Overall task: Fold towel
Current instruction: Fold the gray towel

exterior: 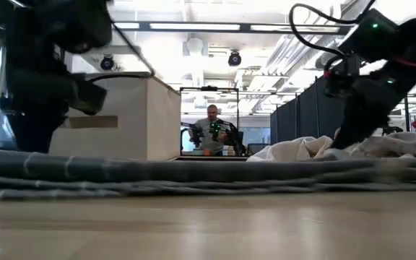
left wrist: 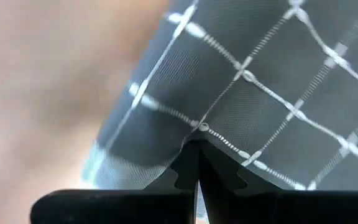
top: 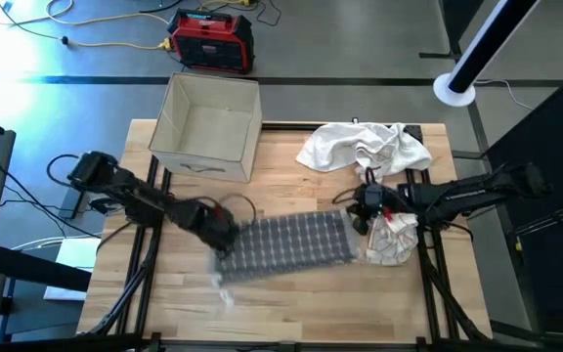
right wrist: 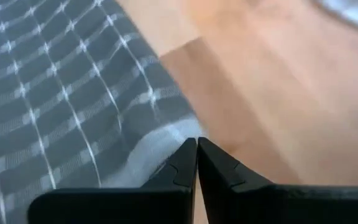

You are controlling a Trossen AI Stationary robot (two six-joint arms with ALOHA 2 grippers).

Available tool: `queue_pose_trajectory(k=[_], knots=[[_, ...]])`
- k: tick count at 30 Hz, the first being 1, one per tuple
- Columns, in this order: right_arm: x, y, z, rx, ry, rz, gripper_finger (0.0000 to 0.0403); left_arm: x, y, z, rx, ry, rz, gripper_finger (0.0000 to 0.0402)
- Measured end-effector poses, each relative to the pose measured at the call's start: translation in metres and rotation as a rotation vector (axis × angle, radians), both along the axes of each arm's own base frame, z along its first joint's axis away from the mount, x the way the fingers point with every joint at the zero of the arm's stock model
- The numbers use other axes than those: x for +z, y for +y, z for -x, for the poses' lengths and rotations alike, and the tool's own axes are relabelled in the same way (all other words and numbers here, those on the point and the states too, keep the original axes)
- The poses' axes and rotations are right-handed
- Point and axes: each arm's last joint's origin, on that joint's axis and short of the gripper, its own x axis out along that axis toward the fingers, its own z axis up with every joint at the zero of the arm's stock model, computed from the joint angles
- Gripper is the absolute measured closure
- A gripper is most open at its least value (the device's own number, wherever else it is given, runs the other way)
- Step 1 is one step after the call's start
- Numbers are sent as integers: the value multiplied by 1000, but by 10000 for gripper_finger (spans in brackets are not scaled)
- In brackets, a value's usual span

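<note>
The grey checked towel [top: 286, 246] lies flat in the middle of the wooden table [top: 291, 303], and it seems to be folded 1 time already into a long strip; at least 1 more fold is left. The left gripper [left wrist: 197, 163] has its fingers closed on the towel's left edge. The right gripper [right wrist: 197, 163] has its fingers pressed together at the towel's right corner, perhaps pinching it.

Grey floor [top: 360, 39] surrounds the wooden bench [top: 291, 303]; ceiling strip lights [exterior: 215, 27] and dark partitions [exterior: 302, 115] stand beyond.
</note>
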Motion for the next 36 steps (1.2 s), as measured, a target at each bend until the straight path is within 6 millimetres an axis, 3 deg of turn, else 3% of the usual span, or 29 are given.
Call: queue_pose_trajectory(k=[5,11,16,20,24,28,32,36], knots=[[22,-9,-10,-50,-6,35,403,30,23,10,7,-28,46,401],[66,-10,-20,-205,25,-62,401,79,28,18,-9,-142,105,401],[106,-7,-28,-347,64,-165,369,128,20,25,-284,-346,81,401],[126,-1,-44,-478,178,-209,338,149,14,38,-459,-451,56,401],[124,5,-70,-558,323,-241,331,156,13,53,-496,-470,49,402],[108,16,-96,-588,398,-348,330,157,15,63,-508,-452,-6,402],[85,29,-110,-619,491,-405,322,158,15,66,-539,-440,-60,401],[68,37,-117,-671,540,-404,280,158,15,66,-608,-434,-100,401]])
